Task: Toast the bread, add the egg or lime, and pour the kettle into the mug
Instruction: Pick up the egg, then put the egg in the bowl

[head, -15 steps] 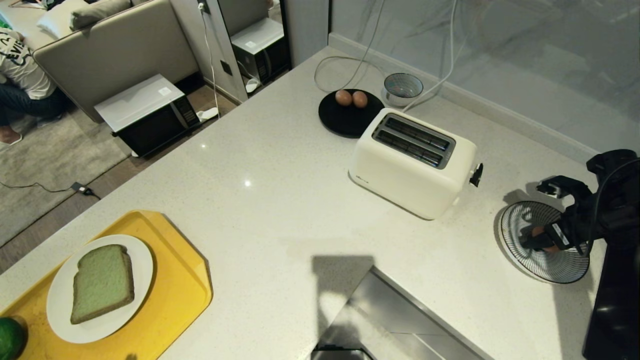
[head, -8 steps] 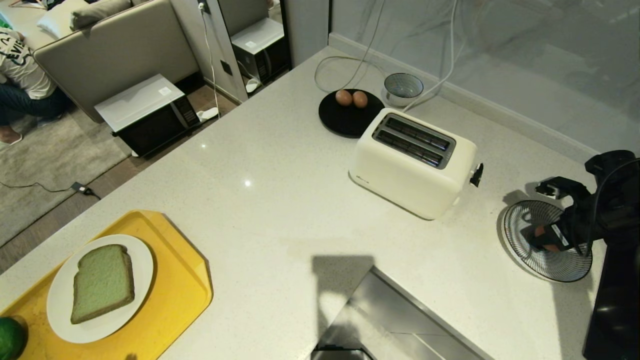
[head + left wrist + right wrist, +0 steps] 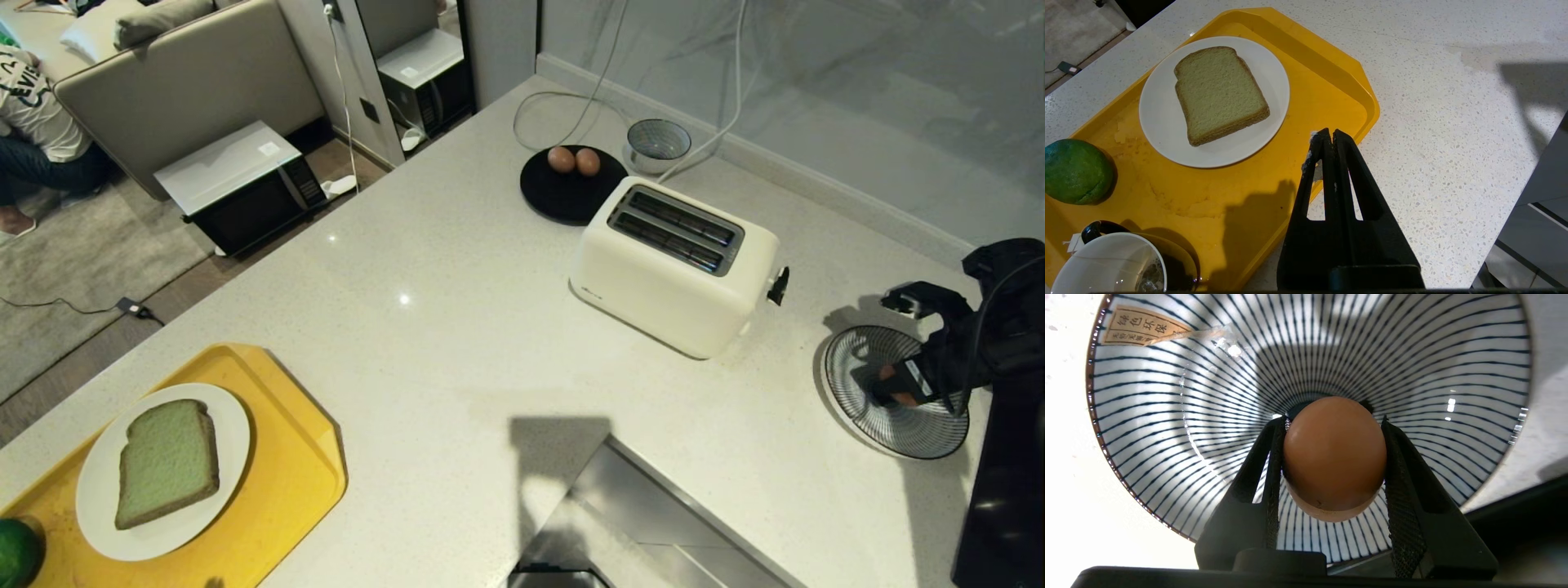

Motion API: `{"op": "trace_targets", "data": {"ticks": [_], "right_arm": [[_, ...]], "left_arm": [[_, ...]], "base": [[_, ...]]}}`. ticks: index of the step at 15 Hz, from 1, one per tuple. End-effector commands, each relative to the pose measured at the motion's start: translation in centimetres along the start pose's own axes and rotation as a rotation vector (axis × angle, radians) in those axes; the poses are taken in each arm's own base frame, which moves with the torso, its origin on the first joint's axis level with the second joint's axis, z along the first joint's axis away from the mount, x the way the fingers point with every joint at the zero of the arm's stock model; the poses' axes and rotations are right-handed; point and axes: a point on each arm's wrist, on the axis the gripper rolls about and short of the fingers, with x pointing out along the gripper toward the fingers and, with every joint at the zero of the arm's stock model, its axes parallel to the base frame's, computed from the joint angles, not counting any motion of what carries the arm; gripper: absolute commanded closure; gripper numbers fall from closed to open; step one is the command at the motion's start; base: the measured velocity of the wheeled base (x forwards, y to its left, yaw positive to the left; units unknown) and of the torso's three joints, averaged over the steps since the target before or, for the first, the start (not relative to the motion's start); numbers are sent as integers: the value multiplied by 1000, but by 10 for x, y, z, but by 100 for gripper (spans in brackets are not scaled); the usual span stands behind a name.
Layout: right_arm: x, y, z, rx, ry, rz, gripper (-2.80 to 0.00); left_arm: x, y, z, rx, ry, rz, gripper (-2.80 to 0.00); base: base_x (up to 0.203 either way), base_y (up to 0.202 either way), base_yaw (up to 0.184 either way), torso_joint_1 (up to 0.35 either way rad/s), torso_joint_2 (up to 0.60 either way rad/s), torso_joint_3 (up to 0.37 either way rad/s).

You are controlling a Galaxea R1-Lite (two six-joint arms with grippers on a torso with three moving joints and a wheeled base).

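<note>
Lime (image 3: 1077, 171): near-left corner of the yellow tray (image 3: 286, 482), beside the mug (image 3: 1106, 265).
Mug: on the tray's nearest part, seen only in the left wrist view; dark outside, white inside.
Bread (image 3: 167, 461): flat on a white plate (image 3: 98, 498) on the tray, near left.
Left gripper (image 3: 1329, 136): fingers pressed together, empty, hanging over the tray's right edge.
Right gripper (image 3: 1333, 457): at the right, over a striped bowl (image 3: 922, 429); fingers pinching the egg (image 3: 1334, 457) from both sides, just above the bowl's centre.
Toaster (image 3: 673, 265): cream, mid-counter, both slots empty.
Black plate (image 3: 559, 200): beyond the toaster, carrying two more eggs (image 3: 574, 160) side by side.
Small grey bowl (image 3: 658, 143): farthest, right of the black plate.
</note>
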Motion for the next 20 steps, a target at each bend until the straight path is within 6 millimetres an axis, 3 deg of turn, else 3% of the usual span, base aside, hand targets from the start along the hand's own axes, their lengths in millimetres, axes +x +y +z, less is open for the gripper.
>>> {"op": "trace_targets", "data": {"ticks": [1, 4, 7, 13, 16, 20], "right_arm": [[-16, 1, 4, -9, -32, -20, 0], [-43, 4, 5, -17, -79, -48, 0], [-84, 14, 0, -27, -148, -85, 0], [-179, 54, -46, -45, -277, -199, 0], [-204, 64, -56, -45, -319, -269, 0], [-222, 72, -66, -47, -368, -295, 0]], "left_arm": [[0, 0, 0, 0, -1, 0, 0], [0, 0, 0, 0, -1, 0, 0], [0, 0, 0, 0, -1, 0, 0], [0, 0, 0, 0, -1, 0, 0], [0, 0, 0, 0, -1, 0, 0], [0, 0, 0, 0, -1, 0, 0]], "base": [[0, 0, 0, 0, 0, 0], [0, 0, 0, 0, 0, 0], [0, 0, 0, 0, 0, 0], [0, 0, 0, 0, 0, 0], [0, 0, 0, 0, 0, 0], [0, 0, 0, 0, 0, 0]]}}
